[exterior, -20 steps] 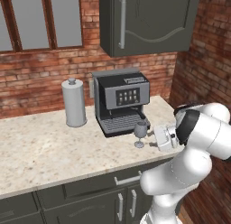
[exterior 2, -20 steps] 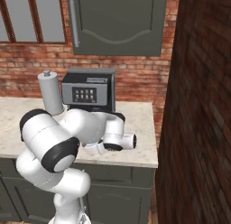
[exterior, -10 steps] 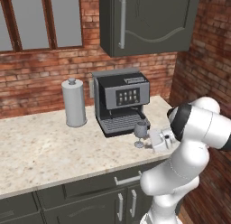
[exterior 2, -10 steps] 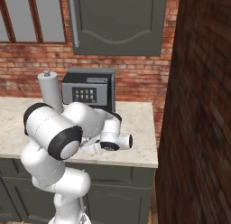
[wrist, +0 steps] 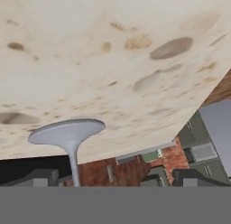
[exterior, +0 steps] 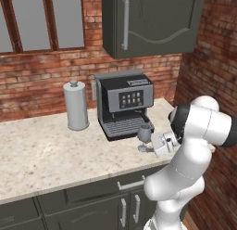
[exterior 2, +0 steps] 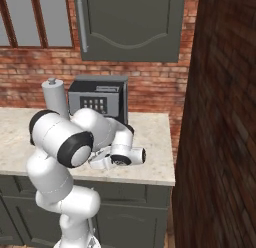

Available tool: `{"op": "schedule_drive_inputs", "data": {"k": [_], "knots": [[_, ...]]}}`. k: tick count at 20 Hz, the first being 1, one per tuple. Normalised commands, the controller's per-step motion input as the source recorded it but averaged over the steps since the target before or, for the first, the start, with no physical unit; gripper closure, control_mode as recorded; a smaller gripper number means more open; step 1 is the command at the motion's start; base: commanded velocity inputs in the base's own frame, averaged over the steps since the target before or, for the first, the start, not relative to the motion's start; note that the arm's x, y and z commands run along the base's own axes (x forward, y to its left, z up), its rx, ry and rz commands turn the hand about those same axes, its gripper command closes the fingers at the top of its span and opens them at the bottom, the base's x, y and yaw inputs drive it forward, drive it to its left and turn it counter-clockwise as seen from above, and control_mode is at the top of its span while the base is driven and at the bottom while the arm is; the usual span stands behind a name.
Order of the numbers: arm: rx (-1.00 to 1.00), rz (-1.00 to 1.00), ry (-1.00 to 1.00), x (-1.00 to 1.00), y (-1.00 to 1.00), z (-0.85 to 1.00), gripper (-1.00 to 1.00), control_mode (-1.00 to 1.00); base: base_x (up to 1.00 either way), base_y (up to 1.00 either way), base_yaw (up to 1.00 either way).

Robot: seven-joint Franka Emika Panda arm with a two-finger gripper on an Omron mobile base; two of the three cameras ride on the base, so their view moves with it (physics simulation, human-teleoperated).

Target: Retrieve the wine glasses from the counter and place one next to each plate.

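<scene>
Gripper (exterior: 150, 143) open, jaws level with wine glass (exterior: 145, 136) stem; glass upright on counter (exterior: 51, 155), before coffee machine (exterior: 124, 104).

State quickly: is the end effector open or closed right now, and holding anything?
End effector: open, either side of the wine glass stem, not yet gripping it.

Grey stemmed wine glass (exterior: 145, 137) upright on beige counter (exterior: 51, 155), near front edge
</scene>
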Motion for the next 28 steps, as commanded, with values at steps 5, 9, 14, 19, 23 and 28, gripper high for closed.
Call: {"op": "schedule_drive_inputs", "data": {"k": [5, 9, 14, 19, 23, 28], "knots": [[0.0, 0.0, 0.0, 0.02, 0.0, -0.01, -1.0, -1.0, 0.0, 0.0, 0.0], [0.0, 0.0, 0.0, 0.28, 0.0, -0.07, -1.0, -1.0, 0.0, 0.0, 0.0], [0.0, 0.0, 0.0, 0.22, -0.03, -0.05, -1.0, -1.0, 0.0, 0.0, 0.0], [0.0, 0.0, 0.0, 0.18, -0.05, -0.02, -1.0, -1.0, 0.0, 0.0, 0.0], [0.0, 0.0, 0.0, 0.27, 0.0, -0.04, -1.0, -1.0, 0.0, 0.0, 0.0], [0.0, 0.0, 0.0, 0.28, 0.0, -0.12, -1.0, -1.0, 0.0, 0.0, 0.0]]}}
